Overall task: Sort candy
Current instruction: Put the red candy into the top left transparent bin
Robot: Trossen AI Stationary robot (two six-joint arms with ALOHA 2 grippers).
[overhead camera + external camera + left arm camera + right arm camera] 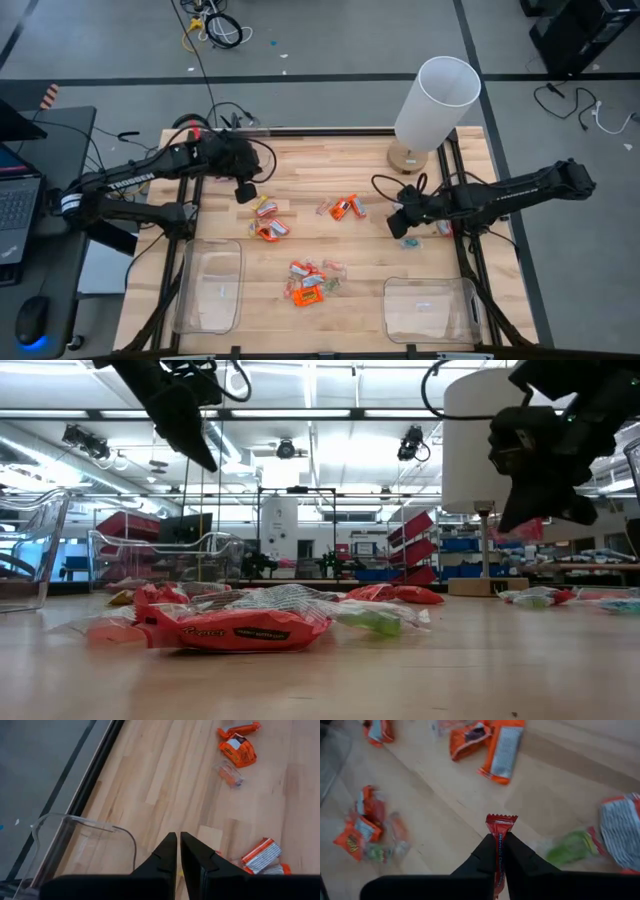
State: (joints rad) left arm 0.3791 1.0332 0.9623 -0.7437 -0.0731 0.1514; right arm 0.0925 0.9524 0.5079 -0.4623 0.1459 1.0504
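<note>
The right end effector (pixel 501 851) pinches a small red wrapped candy (pixel 500 827) above the wooden bench (pixel 370 260). The left end effector (pixel 178 851), fingers nearly together and empty, hovers near a clear plastic bin (pixel 75 837).

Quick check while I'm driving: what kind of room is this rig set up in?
Most likely a robotics lab or workshop, not a home. The wooden table stands on grey floor strewn with loose black cables, a laptop sits alongside, and the low view shows red storage bins on shelving under ceiling strip lights.
</note>
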